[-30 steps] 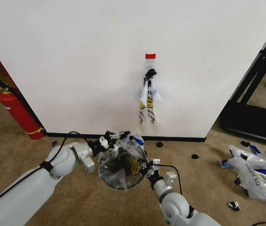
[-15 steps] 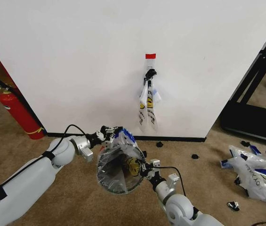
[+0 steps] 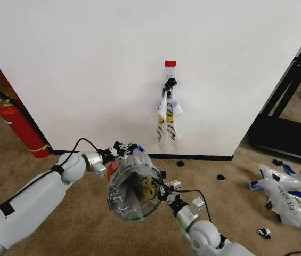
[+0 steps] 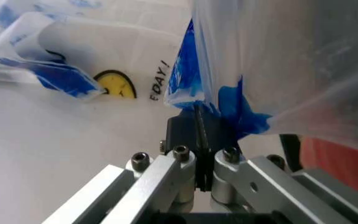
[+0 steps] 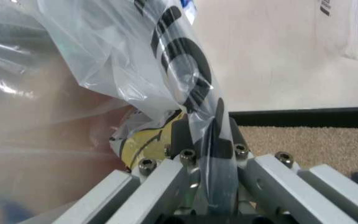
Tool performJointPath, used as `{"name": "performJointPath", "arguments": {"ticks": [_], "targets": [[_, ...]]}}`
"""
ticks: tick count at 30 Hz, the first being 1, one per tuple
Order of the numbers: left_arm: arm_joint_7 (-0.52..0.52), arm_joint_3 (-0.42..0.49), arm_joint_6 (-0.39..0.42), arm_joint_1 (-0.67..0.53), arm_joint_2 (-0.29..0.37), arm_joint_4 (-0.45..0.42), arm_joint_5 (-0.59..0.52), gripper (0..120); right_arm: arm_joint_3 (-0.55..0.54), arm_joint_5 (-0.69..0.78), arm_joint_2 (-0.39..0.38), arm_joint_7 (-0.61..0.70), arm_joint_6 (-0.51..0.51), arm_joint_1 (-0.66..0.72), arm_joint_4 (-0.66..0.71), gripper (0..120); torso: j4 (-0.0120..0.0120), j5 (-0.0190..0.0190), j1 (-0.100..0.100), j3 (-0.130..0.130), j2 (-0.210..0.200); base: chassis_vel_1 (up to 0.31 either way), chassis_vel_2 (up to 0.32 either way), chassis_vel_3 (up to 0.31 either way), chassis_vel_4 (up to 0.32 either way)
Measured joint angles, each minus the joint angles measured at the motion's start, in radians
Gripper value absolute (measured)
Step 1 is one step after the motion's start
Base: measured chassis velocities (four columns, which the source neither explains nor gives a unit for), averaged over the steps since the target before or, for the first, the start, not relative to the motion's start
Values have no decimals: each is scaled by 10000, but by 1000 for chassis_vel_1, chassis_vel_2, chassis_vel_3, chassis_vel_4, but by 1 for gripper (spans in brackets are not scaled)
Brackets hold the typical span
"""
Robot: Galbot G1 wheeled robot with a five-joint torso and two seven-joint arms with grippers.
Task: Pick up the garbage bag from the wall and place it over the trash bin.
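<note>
Garbage bag [image 3: 134,184] stretched open over the trash bin [image 3: 112,172], low on the carpet in front of the wall [image 3: 86,64], below and left of the hook [image 3: 169,83]. Compared with a second ago, bag mouth drawn wider and tilted up, a red patch of the bin now exposed at the left rim. Likely means the liner is being worked over the bin, not yet fully seated. Left gripper [image 3: 119,151] clamped on the rim's far-left side nearest the wall, shifted toward the wall; right gripper [image 3: 166,189] clamped on the opposite side. Left wrist view adds closed jaws pinching a blue tape patch [image 4: 229,109], red showing just beside. Right wrist view adds plastic bunched between closed jaws, yellow smiley print [image 5: 135,137] pressed close. More printed bags [image 3: 167,120] hanging from the hook.
</note>
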Motion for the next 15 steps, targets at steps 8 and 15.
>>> {"name": "performJointPath", "arguments": {"ticks": [8, 15], "targets": [[-732, -343, 17, 40, -3, 216, -1110, 21, 92, 806, 121, 317, 123, -68, 23, 0, -1, 1, 0, -1, 0, 0, 0, 0, 0], [-1076, -1281, 1624, 1165, 131, -287, -4417, 46, 58, 1738, 270, 1387, -46, -123, 306, 0, 3, -3, -1, -1, 0, 0, 0, 0, 0]]}}
